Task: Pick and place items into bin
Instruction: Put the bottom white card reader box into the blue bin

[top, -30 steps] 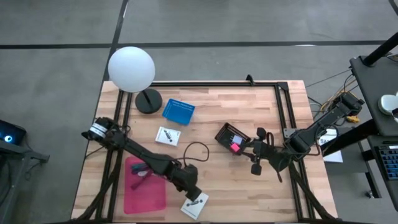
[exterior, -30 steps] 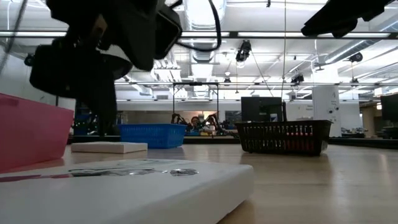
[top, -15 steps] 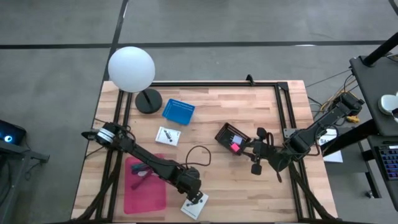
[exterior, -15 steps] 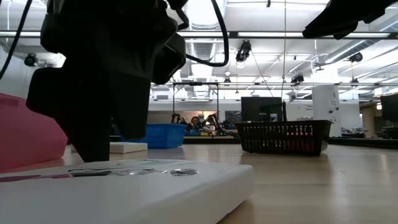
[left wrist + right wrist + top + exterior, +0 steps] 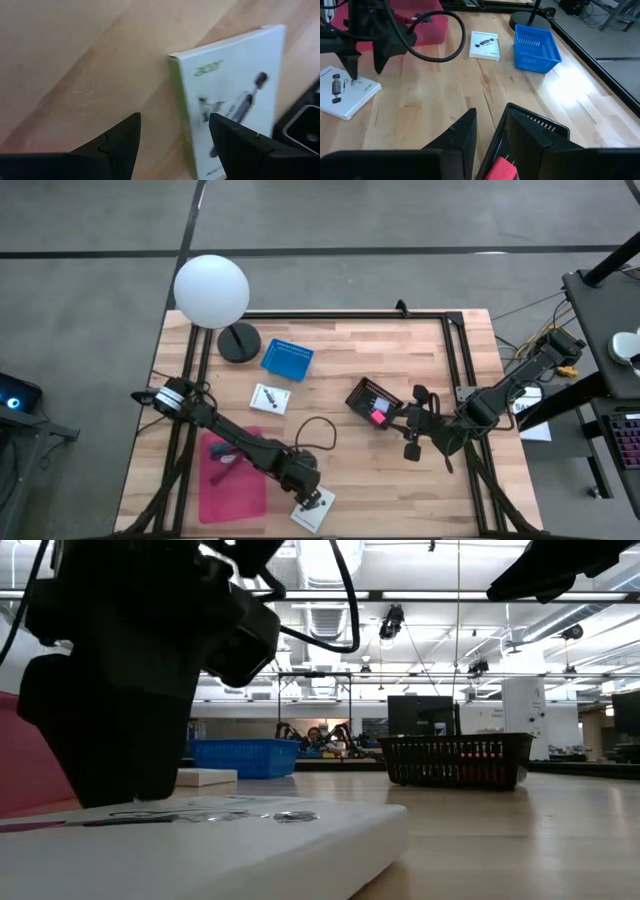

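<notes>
A white printed box [image 5: 313,509] lies flat at the table's near edge; it fills the low view's foreground [image 5: 200,840]. My left gripper [image 5: 311,500] points steeply down over it, open. In the left wrist view [image 5: 172,132] one finger stands over bare wood and the other over the box [image 5: 230,100], either side of its green-sided long edge. My right gripper [image 5: 398,418] hangs over the near right corner of a black mesh basket [image 5: 372,402], fingers a little apart with nothing between them [image 5: 487,145]. A magenta item [image 5: 500,170] lies in that basket. A pink bin [image 5: 232,475] holds pens. My left gripper comes at the white box from above, beside its long edge [image 5: 176,100]. In the low view its dark fingers [image 5: 110,790] reach down to the box's top face, but I cannot tell whether they touch it.
A second white box [image 5: 268,398] lies mid-left and a blue basket [image 5: 287,358] stands behind it. A lamp with a white globe [image 5: 211,290] and black foot [image 5: 238,342] stands at the far left. A black cable [image 5: 315,428] loops over my left arm. Bare wood lies between the boxes and the black basket.
My left gripper has sunk toward the white box at the near edge and tipped more steeply downward, staying open. The box has not moved.
</notes>
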